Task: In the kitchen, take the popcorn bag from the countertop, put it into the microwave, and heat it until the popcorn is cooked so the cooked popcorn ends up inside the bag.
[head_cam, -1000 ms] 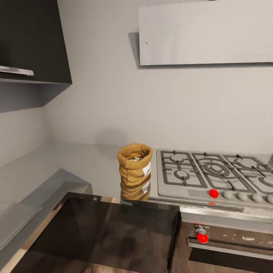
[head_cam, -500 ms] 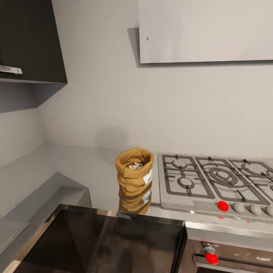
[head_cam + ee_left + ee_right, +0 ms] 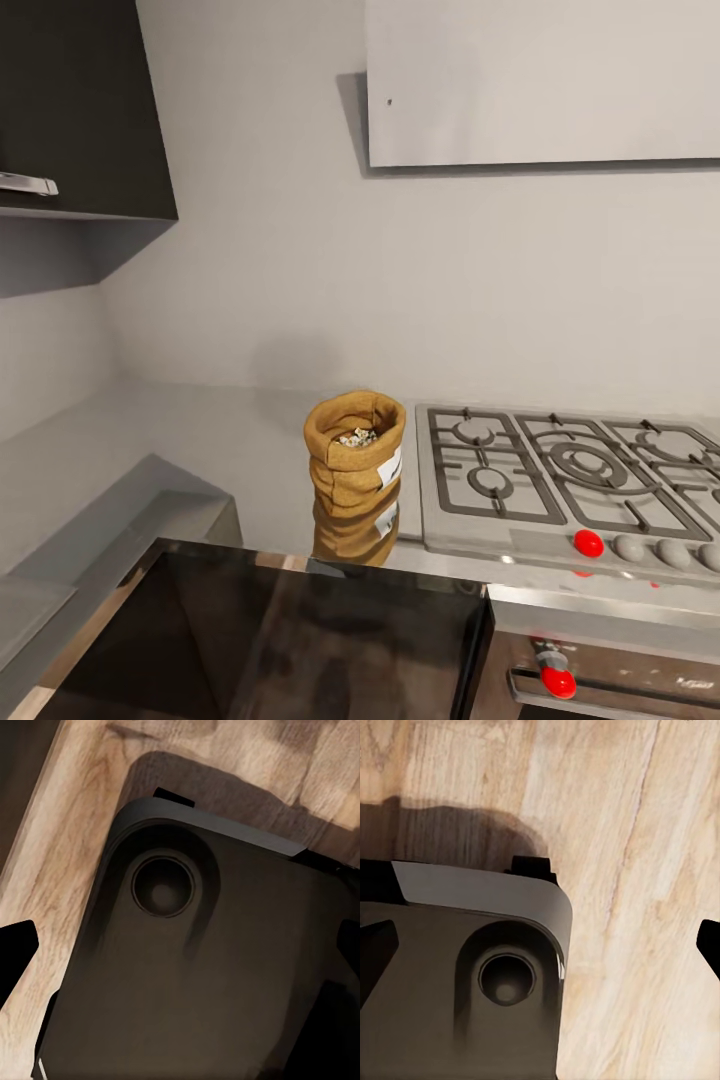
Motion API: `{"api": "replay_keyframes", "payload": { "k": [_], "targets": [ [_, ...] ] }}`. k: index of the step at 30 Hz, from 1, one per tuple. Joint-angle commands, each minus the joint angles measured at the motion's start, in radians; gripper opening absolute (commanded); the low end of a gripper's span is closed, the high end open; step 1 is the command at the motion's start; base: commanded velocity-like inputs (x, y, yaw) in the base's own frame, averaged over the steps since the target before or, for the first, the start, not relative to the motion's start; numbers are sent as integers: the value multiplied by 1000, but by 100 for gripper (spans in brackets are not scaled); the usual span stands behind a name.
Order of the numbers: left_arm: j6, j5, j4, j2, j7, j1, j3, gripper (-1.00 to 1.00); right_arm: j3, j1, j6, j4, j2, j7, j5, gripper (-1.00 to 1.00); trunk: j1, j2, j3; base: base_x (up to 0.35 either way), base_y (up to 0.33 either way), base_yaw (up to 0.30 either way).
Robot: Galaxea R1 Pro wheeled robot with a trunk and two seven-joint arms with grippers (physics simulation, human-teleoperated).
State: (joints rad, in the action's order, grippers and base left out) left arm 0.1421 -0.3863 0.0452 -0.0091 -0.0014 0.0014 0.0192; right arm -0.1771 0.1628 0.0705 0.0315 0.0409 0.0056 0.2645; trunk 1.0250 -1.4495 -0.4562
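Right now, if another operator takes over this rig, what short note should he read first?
Grippers: both arms hang low, their wrist cameras looking down at the robot's dark base and the wooden floor. The left fingers and right fingers sit at the picture edges, spread wide with nothing between them.
Things: the popcorn bag stands upright on the countertop, just beside the left edge of the gas hob; pale popcorn shows in its mouth.
Done: nothing yet; the bag is untouched.
Left: reach and grasp the bag, find the microwave, put the bag in, heat it.
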Motion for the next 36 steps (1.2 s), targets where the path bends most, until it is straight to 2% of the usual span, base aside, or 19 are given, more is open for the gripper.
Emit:
{"api": "replay_keyframes", "payload": {
  "k": [1,17,22,36],
  "targets": [
    [3,-5,1,0,0,0,2,100,-9,1,6,3,0,1,9,100,0,0,-1,0,0,0],
    [6,-9,1,0,4,0,-4,100,-8,1,6,3,-1,1,10,100,0,0,-1,-258,0,0],
    [6,-12,1,0,4,0,-5,100,-8,1,6,2,-1,1,10,100,0,0,-1,-36,0,58],
    [6,-12,1,0,4,0,-5,100,-9,1,6,2,1,1,10,100,0,0,-1,-1,0,206]
  ]
}}
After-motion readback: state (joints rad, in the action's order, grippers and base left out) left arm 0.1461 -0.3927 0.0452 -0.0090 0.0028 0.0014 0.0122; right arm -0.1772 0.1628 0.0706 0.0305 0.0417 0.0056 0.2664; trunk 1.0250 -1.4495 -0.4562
